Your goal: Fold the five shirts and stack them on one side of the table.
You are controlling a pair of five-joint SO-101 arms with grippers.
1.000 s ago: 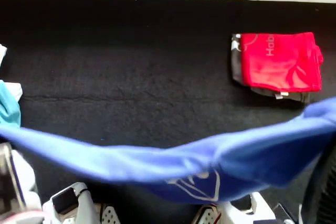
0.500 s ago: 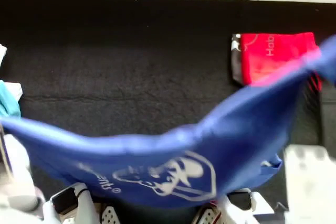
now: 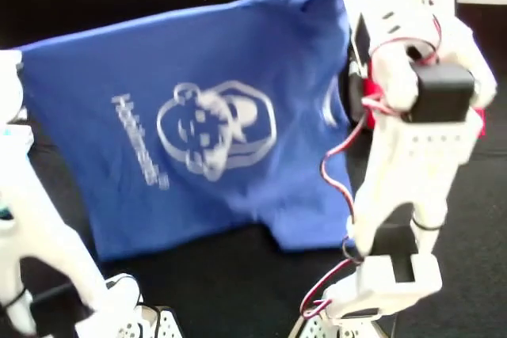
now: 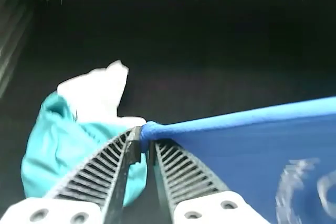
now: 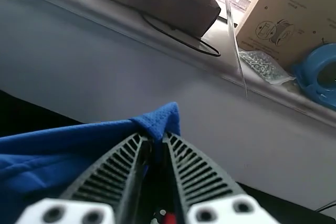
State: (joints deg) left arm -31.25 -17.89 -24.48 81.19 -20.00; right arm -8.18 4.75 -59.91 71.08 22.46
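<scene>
The blue shirt carries white print: one slanting line of lettering, too blurred to read, beside a round face emblem set in an outlined badge. Part of this white print also shows on the cloth in the left wrist view. The cardboard box behind the worktop bears dark line pictograms; any wording on it is illegible.

Soft even light; blue shirt evenly lit; white arm washed bright; black table dim.
</scene>
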